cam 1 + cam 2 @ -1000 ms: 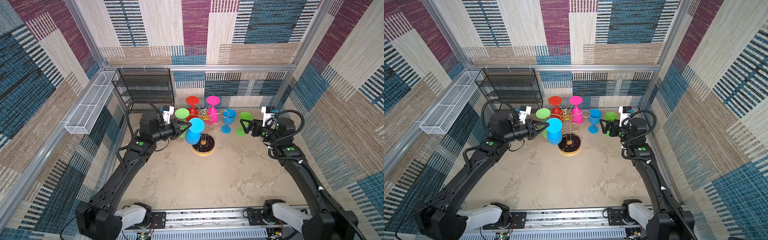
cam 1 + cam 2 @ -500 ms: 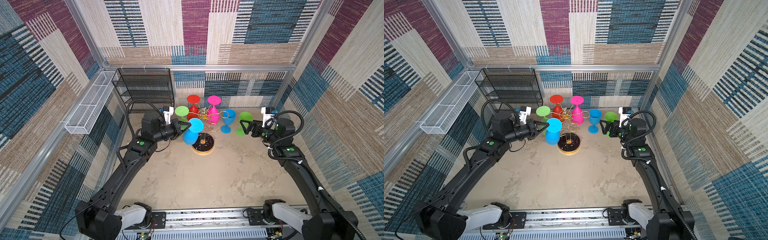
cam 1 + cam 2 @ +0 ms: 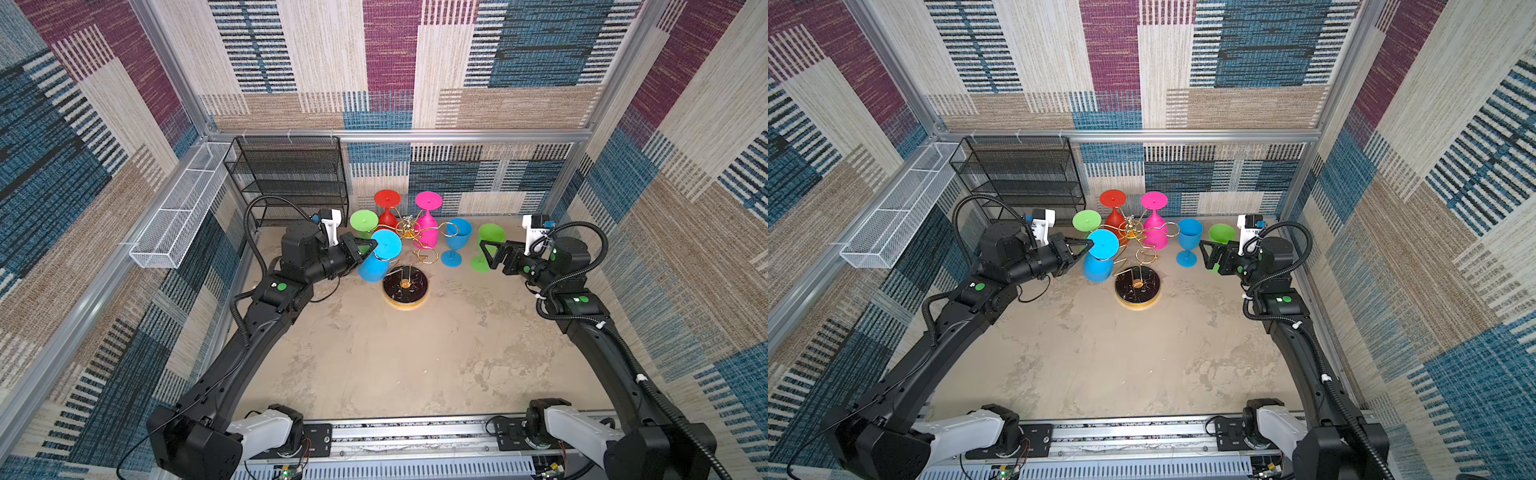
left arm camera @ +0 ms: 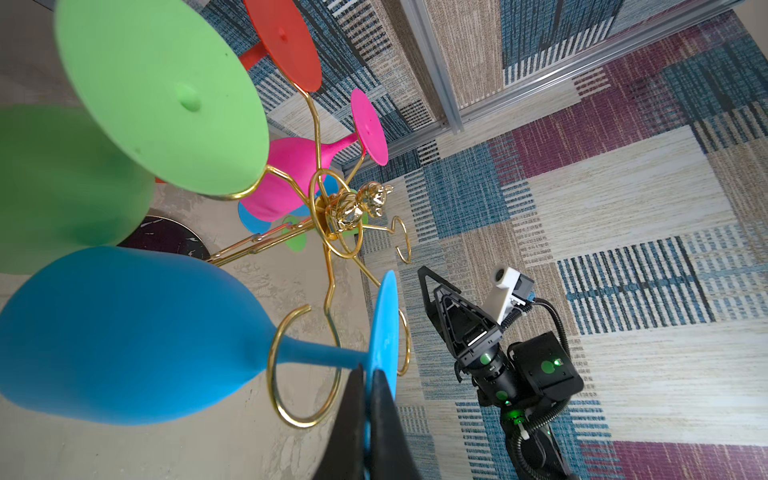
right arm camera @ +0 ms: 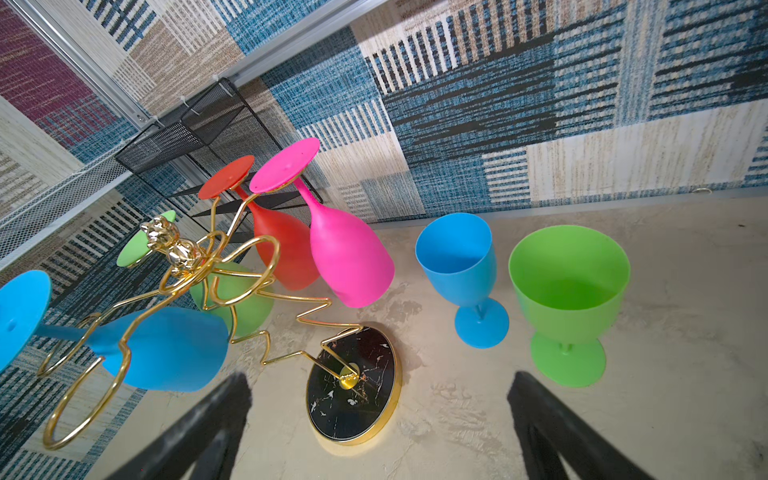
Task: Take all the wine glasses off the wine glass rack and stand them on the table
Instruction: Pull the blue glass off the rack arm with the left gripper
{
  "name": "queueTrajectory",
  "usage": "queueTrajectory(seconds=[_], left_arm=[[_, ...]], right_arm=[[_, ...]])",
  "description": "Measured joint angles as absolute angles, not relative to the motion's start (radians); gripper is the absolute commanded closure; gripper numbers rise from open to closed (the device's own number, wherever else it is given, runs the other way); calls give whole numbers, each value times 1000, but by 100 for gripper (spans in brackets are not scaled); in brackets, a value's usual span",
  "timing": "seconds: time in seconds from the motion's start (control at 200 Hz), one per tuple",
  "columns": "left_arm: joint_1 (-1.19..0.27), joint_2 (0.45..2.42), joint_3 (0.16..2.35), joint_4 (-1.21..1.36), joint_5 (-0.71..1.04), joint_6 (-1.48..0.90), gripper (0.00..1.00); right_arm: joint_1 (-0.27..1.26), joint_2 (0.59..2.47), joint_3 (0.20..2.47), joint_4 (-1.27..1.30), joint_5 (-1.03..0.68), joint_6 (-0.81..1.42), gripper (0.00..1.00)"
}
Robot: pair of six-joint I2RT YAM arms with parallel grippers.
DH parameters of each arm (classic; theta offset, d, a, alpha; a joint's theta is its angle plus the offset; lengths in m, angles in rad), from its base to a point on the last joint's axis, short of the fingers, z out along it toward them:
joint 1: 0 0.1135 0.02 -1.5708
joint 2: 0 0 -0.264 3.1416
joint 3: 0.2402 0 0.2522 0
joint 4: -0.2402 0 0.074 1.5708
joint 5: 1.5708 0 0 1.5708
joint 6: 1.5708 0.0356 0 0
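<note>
The wine glass rack [image 3: 405, 286] [image 3: 1138, 286] [image 5: 353, 395], gold wire on a round black base, stands mid-table in both top views. My left gripper [image 3: 372, 248] [image 3: 1088, 247] [image 4: 368, 370] is shut on the foot of a blue wine glass [image 3: 371, 268] [image 3: 1097, 268] [image 4: 124, 332], which hangs tilted to the left of the rack. Its stem crosses a gold ring [image 4: 305, 415]; whether it sits inside the ring I cannot tell. My right gripper [image 3: 484, 253] [image 3: 1204, 255] [image 5: 379, 378] is open and holds nothing, to the right of the rack.
A green glass [image 3: 363, 220], a red glass [image 3: 387, 198] and a pink glass [image 3: 428, 200] hang on the rack. A blue goblet [image 3: 457, 241] and a green goblet [image 3: 488, 241] stand upright to its right. A black mesh shelf [image 3: 291, 178] and a white basket [image 3: 183, 220] are back left.
My left gripper has drawn the blue wine glass a little to the left, away from the rack's middle. The right arm has not moved.
</note>
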State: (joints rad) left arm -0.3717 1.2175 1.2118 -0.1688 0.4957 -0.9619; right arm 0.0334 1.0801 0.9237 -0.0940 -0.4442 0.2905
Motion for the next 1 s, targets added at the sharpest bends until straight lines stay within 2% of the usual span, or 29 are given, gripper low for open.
queueTrajectory(seconds=[0.997], left_arm=[[-405,1271,1227,-169,397,-947,100]], right_arm=[[33,1080,924,-95,-444,290,1]])
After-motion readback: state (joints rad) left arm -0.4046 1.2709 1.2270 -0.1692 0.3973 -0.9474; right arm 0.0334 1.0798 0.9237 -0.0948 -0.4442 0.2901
